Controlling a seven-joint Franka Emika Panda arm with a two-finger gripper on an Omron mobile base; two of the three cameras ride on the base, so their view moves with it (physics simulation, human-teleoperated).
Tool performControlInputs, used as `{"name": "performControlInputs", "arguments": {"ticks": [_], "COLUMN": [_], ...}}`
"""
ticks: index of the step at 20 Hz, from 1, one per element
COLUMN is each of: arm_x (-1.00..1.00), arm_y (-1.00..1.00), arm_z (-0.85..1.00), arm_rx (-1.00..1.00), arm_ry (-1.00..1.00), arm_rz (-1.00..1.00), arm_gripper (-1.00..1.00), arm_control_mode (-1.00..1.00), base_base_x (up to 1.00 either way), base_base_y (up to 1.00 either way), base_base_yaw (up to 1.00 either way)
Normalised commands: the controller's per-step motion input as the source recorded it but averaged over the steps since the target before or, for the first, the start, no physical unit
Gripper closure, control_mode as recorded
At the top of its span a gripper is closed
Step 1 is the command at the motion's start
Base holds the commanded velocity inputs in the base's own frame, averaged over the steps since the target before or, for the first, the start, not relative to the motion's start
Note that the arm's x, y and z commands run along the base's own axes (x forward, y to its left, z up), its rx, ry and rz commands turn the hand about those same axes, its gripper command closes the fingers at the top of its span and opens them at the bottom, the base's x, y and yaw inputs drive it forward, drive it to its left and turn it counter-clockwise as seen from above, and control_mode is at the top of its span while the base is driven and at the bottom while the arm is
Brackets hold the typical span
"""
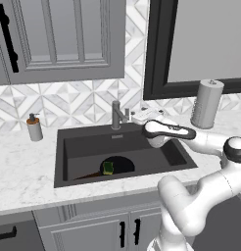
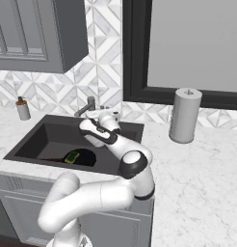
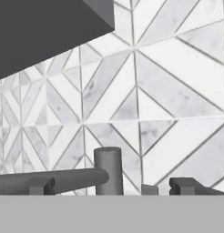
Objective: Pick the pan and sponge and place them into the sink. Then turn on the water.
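My gripper [image 3: 111,187] is spread wide, nothing between the fingertips [image 3: 41,185], holding nothing. It sits at the back edge of the sink [image 1: 68,147], just beside the faucet [image 1: 116,115]. In the hand view the faucet post [image 3: 108,170] stands between my tips, spout running off to the left side, tiled wall behind it. I cannot tell if I'm touching the lever.

Pan [image 1: 120,164] lies below and in front of my hand, on the sink floor, handle [image 1: 85,175] pointing away to the left. Sponge [image 1: 108,168] rests on the pan, green face up. No water seen.

Soap dispenser [image 1: 34,127] well off to my left on the counter [image 1: 24,171]; paper towel roll [image 1: 206,104] to my right. No readable writing or brand on anything.
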Motion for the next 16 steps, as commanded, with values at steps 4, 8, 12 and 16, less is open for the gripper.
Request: {"name": "performControlInputs", "arguments": {"ticks": [4, 8, 12, 16], "arm_x": [0.33, 0.33, 0.32, 0.25], "arm_y": [0.00, 0.03, 0.05, 0.00], "arm_z": [-0.15, -0.20, -0.14, -0.12], "arm_rx": [0.00, 0.00, 0.00, 0.00], "arm_ry": [0.05, 0.05, 0.01, 0.00], "arm_rz": [0.00, 0.00, 0.01, 0.11], "arm_gripper": [-1.00, -1.00, -1.00, -1.00], "arm_control_mode": [-1.00, -1.00, -1.00, -1.00], "base_base_x": [0.00, 0.00, 0.00, 0.00], "base_base_y": [0.00, 0.00, 0.00, 0.00], "base_base_yaw": [0.00, 0.00, 0.00, 0.00]}}
